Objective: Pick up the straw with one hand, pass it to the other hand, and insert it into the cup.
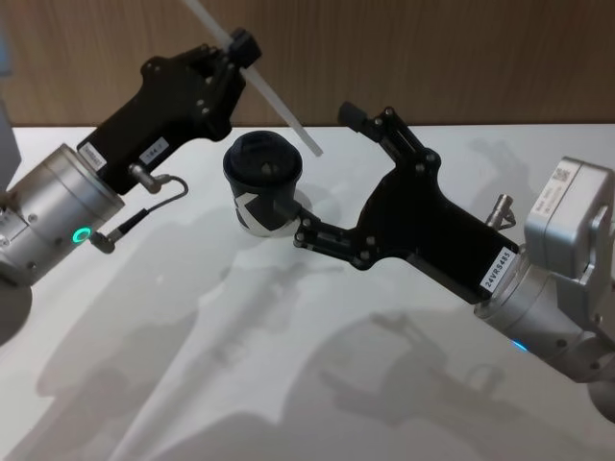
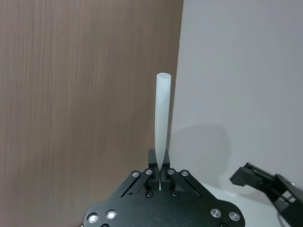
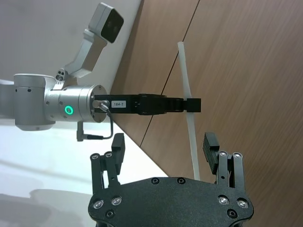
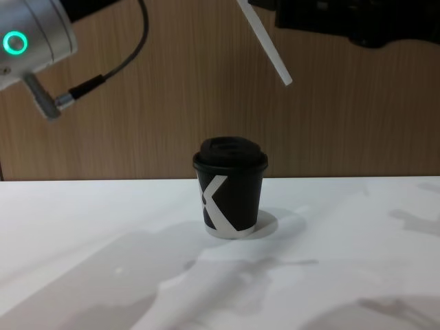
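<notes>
White, slightly translucent straw [image 1: 283,110], thin and straight, in left end effector [image 1: 242,45].

cup [image 1: 261,182] is stood on table [image 1: 192,365], mid-scene. wall panel [image 1: 461,58] is set behind the table's far edge. left gripper [image 1: 238,48] is held above the table, left of the cup and beyond it. straw [image 1: 283,113] is clamped in it, tilted, lower end hung above and right of the cup, clear of it. right gripper [image 1: 324,175] is held raised right of the cup, jaws spread, straw's lower end placed out past their tips.
</notes>
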Available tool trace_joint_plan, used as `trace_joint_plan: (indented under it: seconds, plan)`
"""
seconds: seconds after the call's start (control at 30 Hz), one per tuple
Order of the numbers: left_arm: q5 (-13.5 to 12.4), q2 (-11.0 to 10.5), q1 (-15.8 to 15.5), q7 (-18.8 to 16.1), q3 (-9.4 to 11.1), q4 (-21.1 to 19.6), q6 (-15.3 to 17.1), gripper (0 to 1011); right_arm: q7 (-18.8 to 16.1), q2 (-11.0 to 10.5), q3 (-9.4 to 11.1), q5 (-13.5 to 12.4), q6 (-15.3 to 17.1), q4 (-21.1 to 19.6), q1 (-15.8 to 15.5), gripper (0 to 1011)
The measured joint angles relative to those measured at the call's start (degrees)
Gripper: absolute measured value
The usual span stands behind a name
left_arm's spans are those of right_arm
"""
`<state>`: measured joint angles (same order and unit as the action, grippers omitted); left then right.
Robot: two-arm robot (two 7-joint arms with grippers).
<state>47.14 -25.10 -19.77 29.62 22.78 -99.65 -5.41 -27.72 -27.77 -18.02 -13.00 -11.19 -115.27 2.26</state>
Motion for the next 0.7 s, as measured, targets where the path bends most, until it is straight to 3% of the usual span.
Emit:
trace_joint_plan:
  seconds: [0.1, 0.37, 0.7]
  plan:
    - [-3.4, -0.6, -1.0, -2.1, 0.5, -1.0, 0.9, 11, 0.0, 0.0, 0.0, 0.0, 0.0, 0.0, 0.0, 1001]
    - [-9.3, -2.1, -3.3, -5.2, 1.6, -3.0, 4.0, 12, 0.0, 0.0, 0.0, 0.0, 0.0, 0.0, 0.0, 1001]
    - [-14.5, -3.2, -5.3, -7.3, 3.0, -4.0, 7.3, 11, 0.0, 0.0, 0.0, 0.0, 0.0, 0.0, 0.0, 1001]
